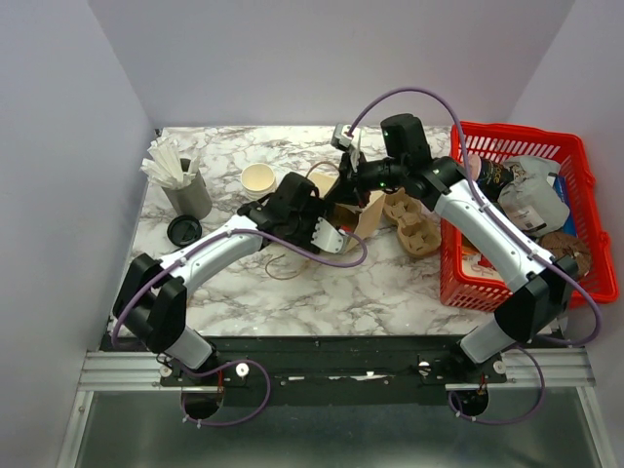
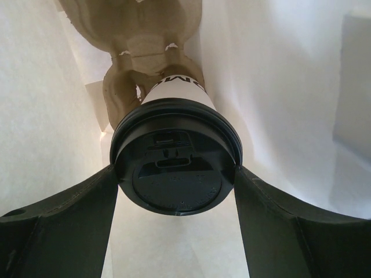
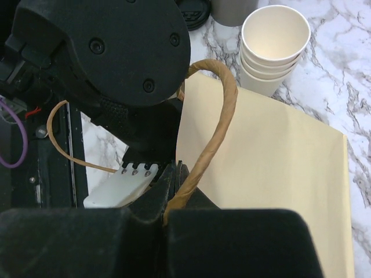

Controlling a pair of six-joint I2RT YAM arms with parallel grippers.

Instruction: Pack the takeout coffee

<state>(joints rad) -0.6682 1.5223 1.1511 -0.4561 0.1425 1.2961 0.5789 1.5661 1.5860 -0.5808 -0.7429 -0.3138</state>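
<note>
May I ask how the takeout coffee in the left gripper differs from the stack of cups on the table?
The takeout coffee wears a black lid; the stack of cups is lidless. The coffee is one cup in the left gripper; the stack stands free. Both are white paper.

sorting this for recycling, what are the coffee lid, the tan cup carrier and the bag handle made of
Takeout coffee lid: black plastic, smooth, moulded, slight sheen.
Cup carrier: likely moulded paper pulp; matte tan, fibrous-looking.
Bag handle: seems to be twisted brown paper cord; faint twist lines show.
</note>
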